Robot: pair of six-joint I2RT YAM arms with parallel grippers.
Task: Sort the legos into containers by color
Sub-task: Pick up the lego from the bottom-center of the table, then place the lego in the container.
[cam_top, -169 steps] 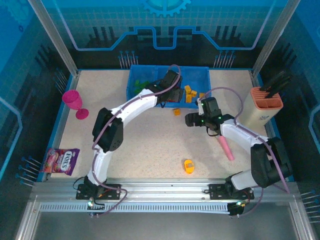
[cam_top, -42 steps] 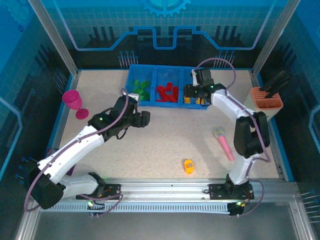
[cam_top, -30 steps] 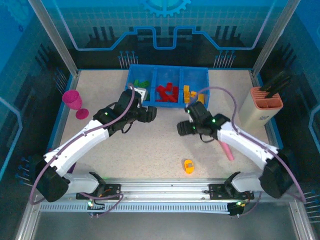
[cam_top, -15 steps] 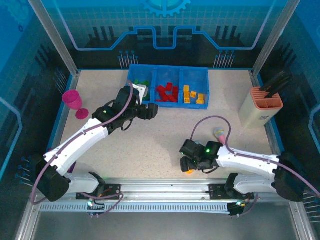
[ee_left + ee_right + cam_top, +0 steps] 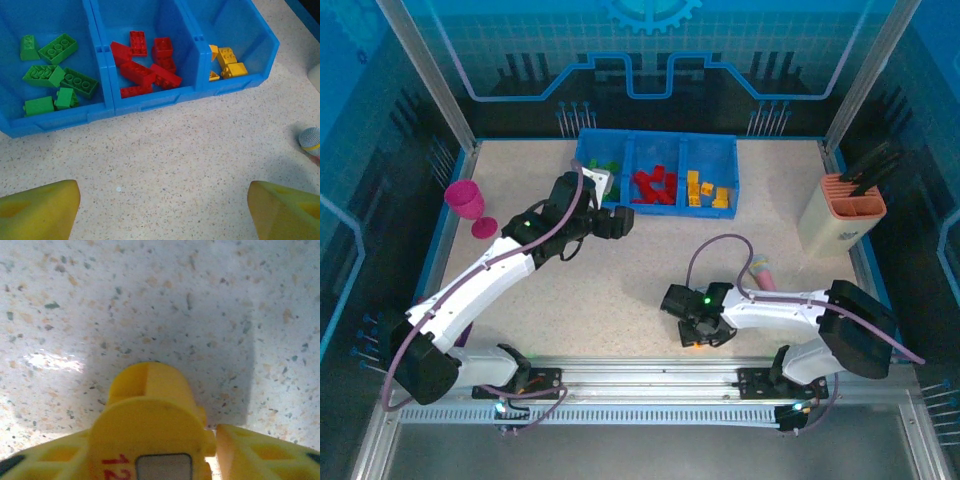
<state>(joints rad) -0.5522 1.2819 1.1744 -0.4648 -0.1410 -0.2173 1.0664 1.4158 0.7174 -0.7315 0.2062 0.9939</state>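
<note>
The blue tray (image 5: pixel 660 211) stands at the back centre, and its three compartments hold green legos (image 5: pixel 605 170), red legos (image 5: pixel 655 184) and yellow legos (image 5: pixel 705 190). The left wrist view shows the same green (image 5: pixel 55 75), red (image 5: pixel 145 70) and yellow legos (image 5: pixel 227 62). My left gripper (image 5: pixel 617 225) hovers open just in front of the tray (image 5: pixel 150 100), its yellow fingers (image 5: pixel 40 210) wide apart over bare table. Near the front edge my right gripper (image 5: pixel 696 333) points down, shut on a rounded yellow-orange lego (image 5: pixel 150 410) printed with red digits, just above the table.
A pink stick (image 5: pixel 761 270) lies behind the right arm, and its grey tip (image 5: pixel 311 140) shows in the left wrist view. A magenta cup (image 5: pixel 467 200) stands at the left. At the right is a beige holder (image 5: pixel 840 215) with black tools.
My right arm swung from near the tray down to the front of the table and closed round the lone yellow-orange lego. My left gripper drew back from the tray.
</note>
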